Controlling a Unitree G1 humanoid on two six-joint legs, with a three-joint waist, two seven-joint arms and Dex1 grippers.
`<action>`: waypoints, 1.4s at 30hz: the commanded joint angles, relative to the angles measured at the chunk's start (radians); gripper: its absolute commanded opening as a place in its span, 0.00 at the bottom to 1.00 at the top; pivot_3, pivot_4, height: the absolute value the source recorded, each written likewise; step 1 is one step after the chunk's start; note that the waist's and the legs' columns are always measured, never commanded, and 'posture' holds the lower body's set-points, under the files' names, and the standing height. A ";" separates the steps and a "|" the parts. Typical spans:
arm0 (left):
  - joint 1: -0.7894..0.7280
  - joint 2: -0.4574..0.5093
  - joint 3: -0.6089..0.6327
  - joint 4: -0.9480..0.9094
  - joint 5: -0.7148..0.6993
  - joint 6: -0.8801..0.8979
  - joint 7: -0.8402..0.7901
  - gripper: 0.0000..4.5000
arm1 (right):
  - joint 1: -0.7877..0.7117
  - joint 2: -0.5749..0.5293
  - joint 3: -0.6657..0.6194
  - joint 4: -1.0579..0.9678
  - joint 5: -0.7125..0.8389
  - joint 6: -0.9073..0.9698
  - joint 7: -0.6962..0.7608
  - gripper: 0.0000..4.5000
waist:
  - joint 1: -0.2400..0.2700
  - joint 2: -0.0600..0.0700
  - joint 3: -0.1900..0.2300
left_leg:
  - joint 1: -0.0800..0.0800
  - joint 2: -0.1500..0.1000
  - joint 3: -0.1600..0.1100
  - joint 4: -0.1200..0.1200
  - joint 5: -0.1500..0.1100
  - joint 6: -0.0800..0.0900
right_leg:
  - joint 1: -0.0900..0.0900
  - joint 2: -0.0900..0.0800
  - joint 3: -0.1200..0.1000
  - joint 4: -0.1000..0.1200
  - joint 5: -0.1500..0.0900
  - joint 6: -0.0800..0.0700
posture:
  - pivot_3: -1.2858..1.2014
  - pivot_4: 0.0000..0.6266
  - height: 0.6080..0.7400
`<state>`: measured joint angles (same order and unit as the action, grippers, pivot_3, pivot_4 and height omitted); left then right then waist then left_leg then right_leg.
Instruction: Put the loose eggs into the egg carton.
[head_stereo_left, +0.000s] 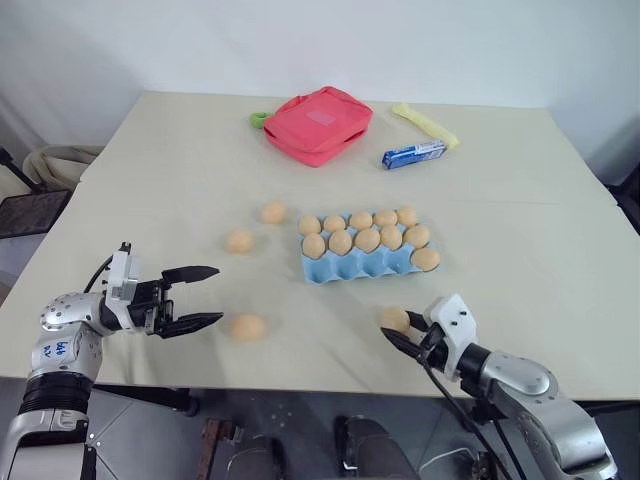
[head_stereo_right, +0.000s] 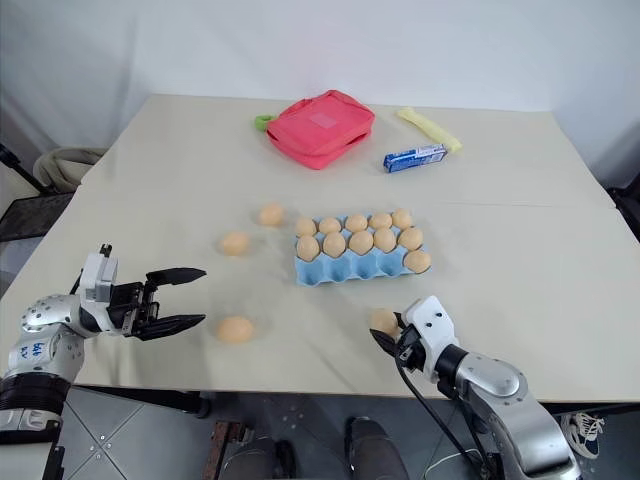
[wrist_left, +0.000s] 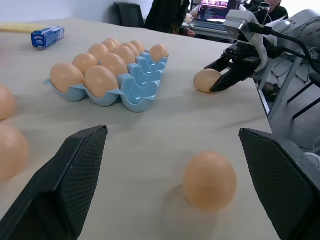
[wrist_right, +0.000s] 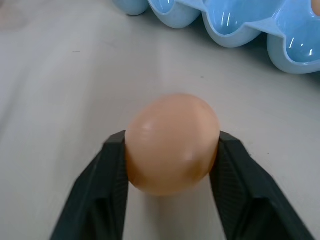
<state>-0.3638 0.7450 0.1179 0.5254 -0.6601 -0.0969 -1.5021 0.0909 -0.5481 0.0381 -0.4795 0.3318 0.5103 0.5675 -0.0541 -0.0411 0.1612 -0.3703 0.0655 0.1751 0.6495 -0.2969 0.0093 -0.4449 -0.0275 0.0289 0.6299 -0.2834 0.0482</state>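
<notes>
Tan egg (wrist_right: 172, 142) pinched in right pincer (head_stereo_left: 400, 328) — long axis unclear; left pincer (head_stereo_left: 205, 297) spread.

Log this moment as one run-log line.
right gripper: shut on egg | left gripper: open | carton: front row mostly empty

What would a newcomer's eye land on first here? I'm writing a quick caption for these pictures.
First, the light-blue egg carton at mid-table, its back two rows full of eggs and its near row holding one egg at the right end. Next, the right gripper shut on a loose egg just in front of the carton. Then the red pouch at the far edge, and the open left gripper beside another egg.
</notes>
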 joint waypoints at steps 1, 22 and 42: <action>-0.020 -0.007 0.025 0.003 0.004 -0.013 -0.112 1.00 | -0.039 -0.018 -0.047 -0.067 0.023 0.002 0.009 0.37 | 0.000 0.000 0.000 | 0.000 0.000 0.000 0.000 0.000 0.000 | 0.000 0.000 0.000 0.000 0.000 0.000 | 0.52 0.24 1.00; -0.045 -0.045 0.049 0.018 0.028 -0.037 -0.083 1.00 | -0.461 0.010 0.015 0.231 -0.082 0.098 -0.072 0.37 | -0.003 0.000 0.000 | -0.003 0.000 0.001 0.001 0.000 -0.002 | -0.001 0.000 0.000 -0.003 0.000 0.000 | 0.52 0.24 1.00; -0.052 -0.062 0.069 0.018 0.043 -0.041 -0.063 1.00 | -0.428 -0.040 -0.082 0.081 -0.008 0.099 0.028 1.00 | -0.001 0.001 0.000 | -0.002 0.001 0.001 0.000 0.000 -0.001 | -0.001 0.000 0.000 -0.001 0.000 0.001 | 0.52 0.24 1.00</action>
<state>-0.4134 0.6801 0.1572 0.5629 -0.6172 -0.1235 -1.5016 -0.3474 -0.5654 0.0171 -0.3331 0.2925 0.6173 0.5721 -0.0549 -0.0406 0.1615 -0.3724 0.0661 0.1756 0.6499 -0.2972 0.0081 -0.4463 -0.0272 0.0285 0.6292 -0.2832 0.0489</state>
